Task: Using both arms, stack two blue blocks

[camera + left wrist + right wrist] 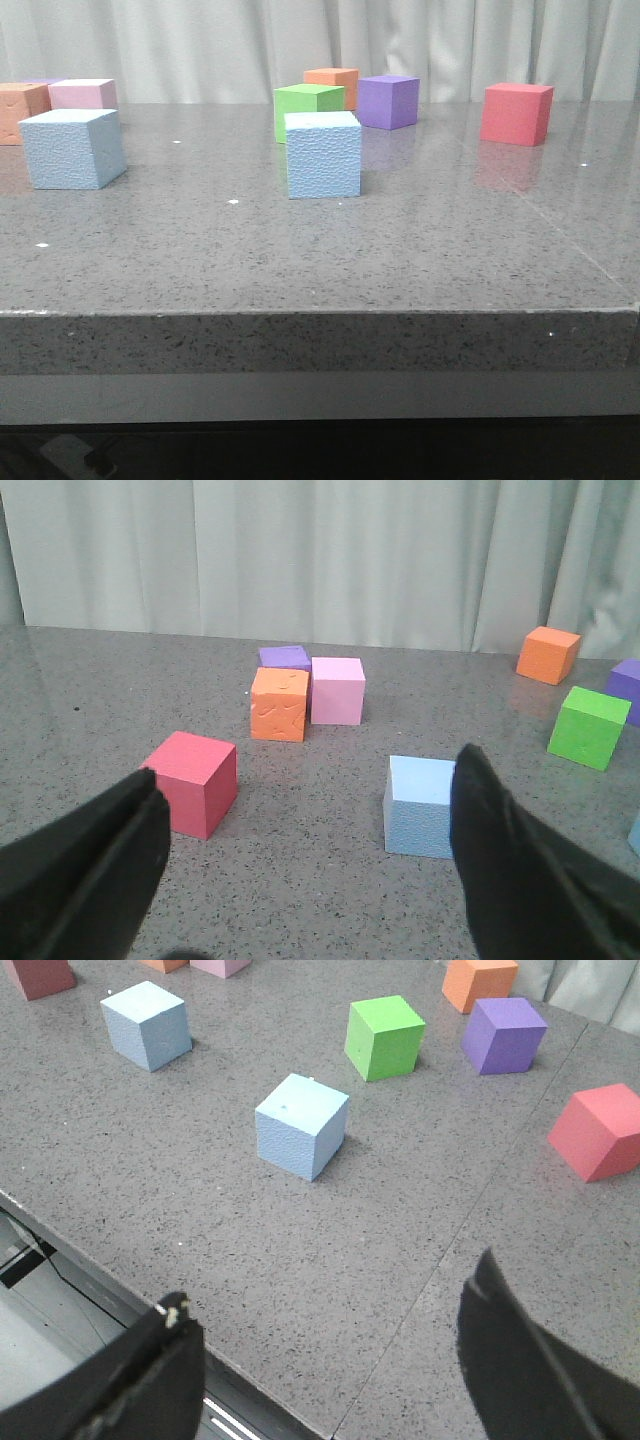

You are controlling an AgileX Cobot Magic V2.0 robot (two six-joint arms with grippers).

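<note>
Nothing is stacked yet: both blue blocks sit apart on the bench [420, 280]. The left pincer [305, 855] gapes empty, one blue block [422, 806] just ahead. The right pincer [330, 1360] gapes empty, the other blue block [301, 1125] well beyond it.

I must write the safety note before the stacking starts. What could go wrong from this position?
1. The green cube stands just behind the central blue block; an open gripper descending there might bump it.
2. The left blue block sits near the pink cube and an orange cube, so the left gripper has little room.
3. The pebbled foam may slip when stacked.
</note>
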